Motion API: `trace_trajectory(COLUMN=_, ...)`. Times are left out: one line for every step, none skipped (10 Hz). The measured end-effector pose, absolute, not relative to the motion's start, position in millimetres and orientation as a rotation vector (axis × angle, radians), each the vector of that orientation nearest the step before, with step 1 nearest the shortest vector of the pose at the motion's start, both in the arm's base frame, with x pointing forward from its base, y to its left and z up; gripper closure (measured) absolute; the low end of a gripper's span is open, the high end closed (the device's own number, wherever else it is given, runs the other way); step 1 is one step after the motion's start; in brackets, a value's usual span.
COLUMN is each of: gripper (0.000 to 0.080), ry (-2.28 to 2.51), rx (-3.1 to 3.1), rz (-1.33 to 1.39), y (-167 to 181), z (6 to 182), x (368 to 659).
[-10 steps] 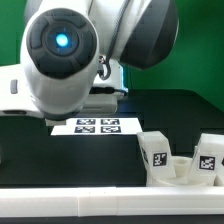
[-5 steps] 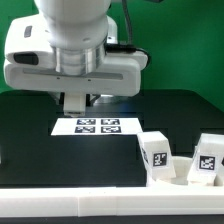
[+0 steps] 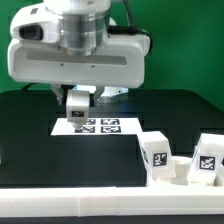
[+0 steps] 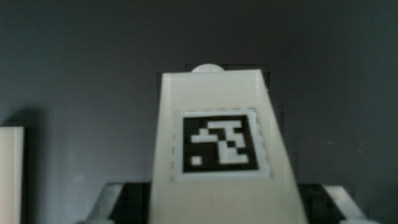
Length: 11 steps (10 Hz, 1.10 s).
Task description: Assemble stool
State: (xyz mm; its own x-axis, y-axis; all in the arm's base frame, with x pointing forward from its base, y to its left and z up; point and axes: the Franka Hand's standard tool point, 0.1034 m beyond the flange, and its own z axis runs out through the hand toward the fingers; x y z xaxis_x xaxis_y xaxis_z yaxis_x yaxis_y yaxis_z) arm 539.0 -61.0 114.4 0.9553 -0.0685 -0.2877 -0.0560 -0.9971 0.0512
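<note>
My gripper (image 3: 78,106) is shut on a white stool leg (image 3: 78,115) and holds it upright just above the left end of the marker board (image 3: 105,126). In the wrist view the leg (image 4: 217,120) fills the middle, its black-and-white marker facing the camera, with a dark finger (image 4: 128,202) on each side of its lower end. Two more white legs (image 3: 155,152) (image 3: 208,156) with markers stand at the front on the exterior view's right. The round seat does not show clearly.
A long white rail (image 3: 90,205) runs along the table's front edge. The arm's bulky white wrist housing (image 3: 75,55) hangs over the back of the black table. A white edge (image 4: 9,175) shows at one side of the wrist view.
The arm has turned, so its blue-lit joint no longer faces the camera. The hand with the leg came into view and has risen slightly.
</note>
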Motion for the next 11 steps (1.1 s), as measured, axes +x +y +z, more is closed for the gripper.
trace_trajectory(gripper=0.0461, ry=-0.096, rx=3.077, rz=-0.318, y=-51.6, z=117.7, x=546.7)
trace_trajectory(gripper=0.0461, ry=-0.105, rx=3.082, rz=-0.228, y=-41.8, z=118.4, x=547.3)
trace_trajectory(gripper=0.0461, ry=-0.083, rx=3.082, rz=-0.093, y=-43.4, z=117.3, x=552.1)
trace_trajectory(gripper=0.0461, ry=-0.083, rx=3.076, rz=0.008, y=-45.4, z=115.8, x=552.9)
trace_trajectory(gripper=0.0461, ry=-0.081, rx=3.069, rz=0.077, y=-46.5, z=114.6, x=554.4)
trace_trajectory(gripper=0.0461, ry=-0.076, rx=3.050, rz=0.206, y=-46.9, z=114.4, x=559.1)
trace_trajectory(gripper=0.0461, ry=-0.063, rx=3.037, rz=0.312, y=-40.2, z=113.8, x=558.2)
trace_trajectory(gripper=0.0461, ry=-0.069, rx=3.036, rz=0.357, y=-28.7, z=111.9, x=556.2)
trace_trajectory(gripper=0.0461, ry=-0.075, rx=3.050, rz=0.329, y=-12.3, z=112.5, x=558.1)
trace_trajectory(gripper=0.0461, ry=-0.082, rx=3.054, rz=0.345, y=3.5, z=115.3, x=563.3)
trace_trajectory(gripper=0.0461, ry=-0.123, rx=3.063, rz=0.351, y=21.6, z=117.1, x=568.0)
